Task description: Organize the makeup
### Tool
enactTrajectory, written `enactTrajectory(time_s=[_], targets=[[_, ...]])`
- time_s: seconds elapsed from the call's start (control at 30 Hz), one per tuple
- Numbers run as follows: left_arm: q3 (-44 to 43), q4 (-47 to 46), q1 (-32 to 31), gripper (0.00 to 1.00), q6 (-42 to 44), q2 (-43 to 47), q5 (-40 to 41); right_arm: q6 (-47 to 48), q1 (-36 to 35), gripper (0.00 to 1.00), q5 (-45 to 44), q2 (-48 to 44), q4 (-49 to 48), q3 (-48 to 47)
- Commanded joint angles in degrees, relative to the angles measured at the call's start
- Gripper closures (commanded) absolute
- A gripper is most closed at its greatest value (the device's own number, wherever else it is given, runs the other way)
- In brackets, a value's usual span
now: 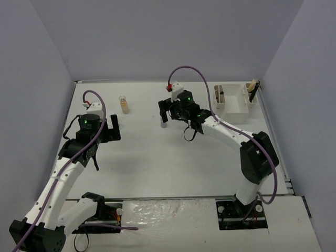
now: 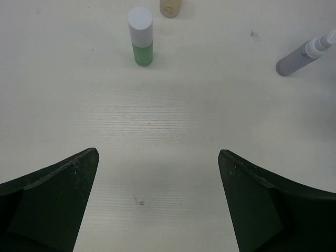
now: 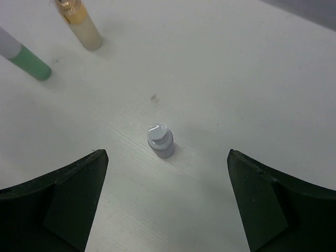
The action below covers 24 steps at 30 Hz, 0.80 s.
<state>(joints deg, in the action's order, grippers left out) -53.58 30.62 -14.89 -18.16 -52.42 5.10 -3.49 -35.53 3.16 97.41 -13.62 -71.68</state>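
My right pincer (image 3: 165, 153) is spread wide and empty. The tiny grey-purple bottle (image 3: 160, 142) stands upright on the table just ahead of the tips. If I close off-centre, I reckon it tips over and rolls. Left pincer (image 2: 157, 152) is released too, facing the green bottle (image 2: 140, 42) and amber bottle (image 2: 170, 6). The white organizer box (image 1: 231, 102) sits well off to the right, and my right arm is in between.

A small grey-purple bottle (image 3: 160, 142) stands upright on the white surface (image 3: 247, 79), its rounded cap facing the camera. It sits ahead of the wide gap of the tool (image 3: 165, 161), touching neither dark finger. Farther off, at upper left, a green bottle (image 3: 31, 64) and an amber bottle (image 3: 87, 32) with a gold collar sit side by side, slightly apart.
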Motion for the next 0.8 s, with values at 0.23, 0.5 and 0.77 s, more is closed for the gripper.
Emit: enactTrajectory(time_s=[0.23,0.5,0.77], targets=[[-1.26,-1.52,1.26,0.03,-0.73,0.32,1.68,-0.22,-1.55,0.13,0.99,12.49,-9.65,-5.39],[-1.17,-1.74,1.91,0.03,-0.91,0.31,0.71,-0.20,-1.59,0.33,0.18,15.65,-15.39,-3.81],[-1.09,-1.88,2.28,0.03,-1.00,0.31,0.12,-0.03,-1.73,0.52,0.41,17.28,-17.13,-3.77]])
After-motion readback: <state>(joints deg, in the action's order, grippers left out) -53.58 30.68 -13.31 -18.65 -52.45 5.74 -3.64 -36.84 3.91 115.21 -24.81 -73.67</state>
